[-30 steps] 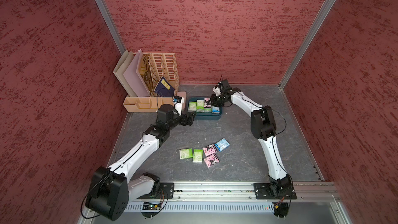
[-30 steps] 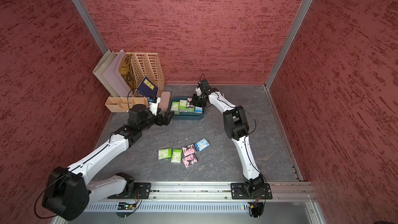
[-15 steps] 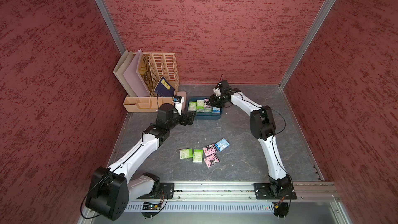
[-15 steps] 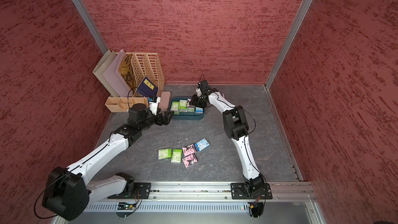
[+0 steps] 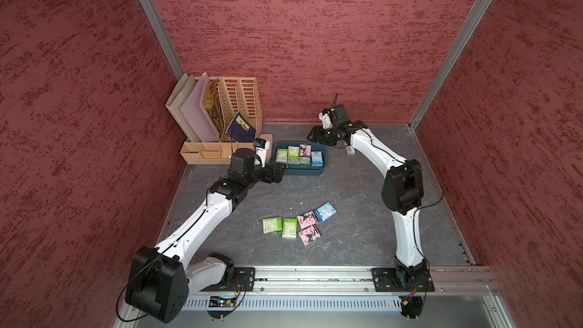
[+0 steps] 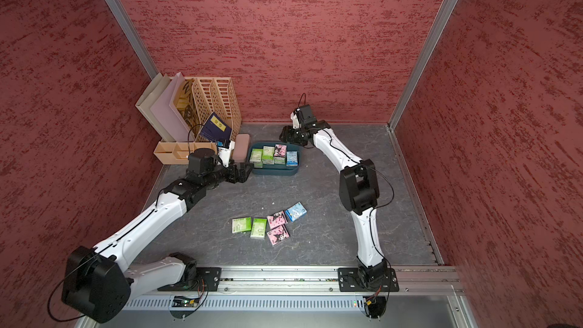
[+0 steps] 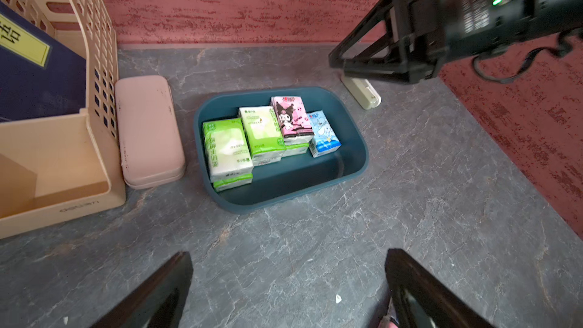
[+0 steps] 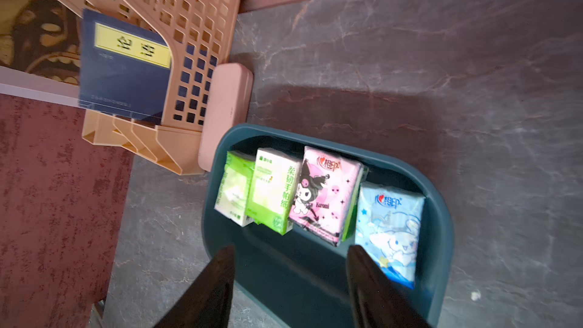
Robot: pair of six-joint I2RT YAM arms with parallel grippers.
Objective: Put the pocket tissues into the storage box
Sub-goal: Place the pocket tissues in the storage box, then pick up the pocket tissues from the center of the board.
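Observation:
The teal storage box (image 5: 301, 171) (image 6: 273, 172) lies at the back of the table. Pocket tissues lie in it in a row: two green stacks (image 7: 227, 149), a pink packet (image 8: 325, 194) and a light blue one (image 8: 391, 225). Several more pocket tissues (image 5: 296, 224) (image 6: 268, 224) lie loose on the table nearer the front. My right gripper (image 8: 290, 250) (image 5: 310, 135) hovers over the box's far right end, open and empty. My left gripper (image 7: 288, 257) (image 5: 280, 171) stands open just left of the box, with only bare table between its fingers.
A tall beige slotted file organiser (image 5: 235, 105) holding a dark blue book (image 5: 241, 127) stands at the back left. A slim pink case (image 7: 148, 130) lies between it and the box. A small beige stapler-like object (image 7: 362, 93) lies right of the box, under the right arm.
The right gripper's jaws have spread wider and it has drawn slightly up and back from the box. The left arm has not moved.

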